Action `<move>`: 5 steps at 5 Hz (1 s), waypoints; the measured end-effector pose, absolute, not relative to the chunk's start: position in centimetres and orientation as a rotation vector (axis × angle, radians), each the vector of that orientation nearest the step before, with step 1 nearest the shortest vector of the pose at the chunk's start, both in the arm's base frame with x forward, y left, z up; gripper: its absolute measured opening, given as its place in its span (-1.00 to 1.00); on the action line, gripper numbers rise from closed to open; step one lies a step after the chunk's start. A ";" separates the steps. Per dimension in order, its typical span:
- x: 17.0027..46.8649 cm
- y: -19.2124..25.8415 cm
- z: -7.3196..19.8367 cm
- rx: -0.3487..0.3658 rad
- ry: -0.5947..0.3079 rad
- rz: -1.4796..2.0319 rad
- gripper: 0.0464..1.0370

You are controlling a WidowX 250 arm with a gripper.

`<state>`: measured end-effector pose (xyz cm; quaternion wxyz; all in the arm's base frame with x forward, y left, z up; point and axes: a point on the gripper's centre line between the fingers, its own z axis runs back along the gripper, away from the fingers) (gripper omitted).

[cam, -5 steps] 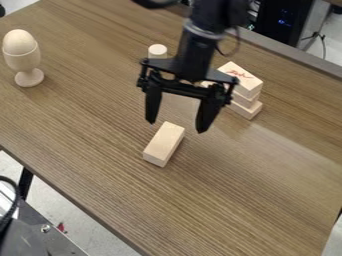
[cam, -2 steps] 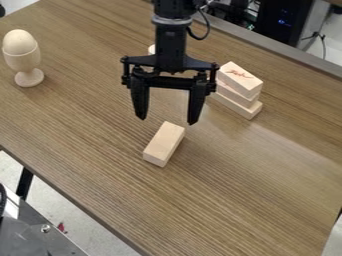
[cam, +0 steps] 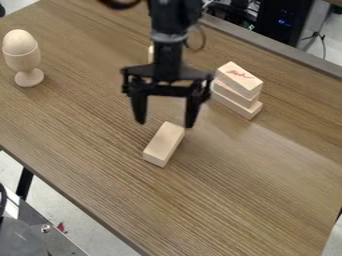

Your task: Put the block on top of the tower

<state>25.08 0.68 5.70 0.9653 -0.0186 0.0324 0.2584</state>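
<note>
Hanging over the bench (cam: 244, 187) with its fingers spread and nothing between them, the tool (cam: 164, 125) is just above the far end of the loose block (cam: 163, 144), which lies near the stacked tower (cam: 238, 90).

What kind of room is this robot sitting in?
Probably a robotics lab or workshop: a black robot gripper hangs over a wooden table, with dark electronic gear and loose cables behind it.

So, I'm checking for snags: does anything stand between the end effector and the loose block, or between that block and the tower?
Nothing visible does: the open end effector hangs near the block, and no object stands between block and tower.
</note>
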 end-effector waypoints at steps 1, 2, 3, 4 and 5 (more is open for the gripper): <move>24.9 0.4 5.7 0.017 -0.019 0.511 0.92; 24.8 0.2 5.4 0.003 -0.029 0.488 0.92; 24.6 -0.2 5.1 -0.044 -0.029 0.447 0.92; 25.1 -0.2 5.2 -0.053 -0.070 0.434 0.92; 25.4 -0.1 4.2 -0.048 -0.085 0.431 0.92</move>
